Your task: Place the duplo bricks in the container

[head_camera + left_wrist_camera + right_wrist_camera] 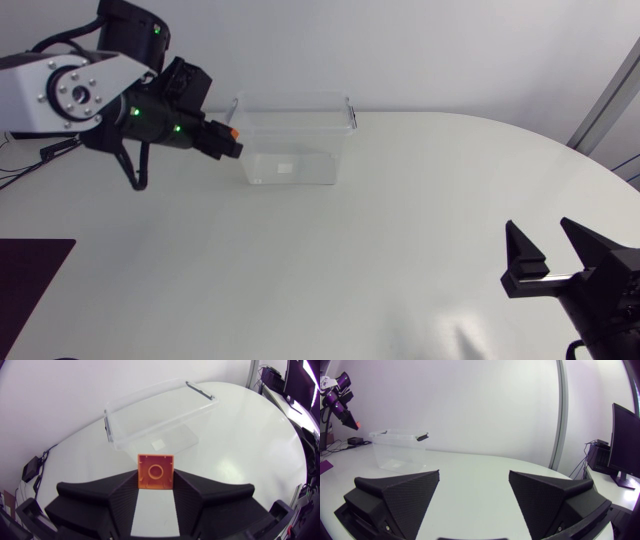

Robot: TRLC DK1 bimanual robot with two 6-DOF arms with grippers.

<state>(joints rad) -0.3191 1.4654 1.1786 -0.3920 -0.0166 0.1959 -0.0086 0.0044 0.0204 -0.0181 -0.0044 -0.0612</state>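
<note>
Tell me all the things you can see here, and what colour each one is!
duplo brick: 1, orange, pinched in the left claw, up in the air beside the container, not in it
container: 1, clear plastic, on the far side of the table, no bricks inside
table: 1, white, under everything
dark flat patch: 1, dark purple, at the table's near left edge
left arm: 1, silver-grey and black, comes in from the left
left claw: 1, black, shut on the brick next to the container's end
right claw: 1, black, open and empty, at the near right of the table
</note>
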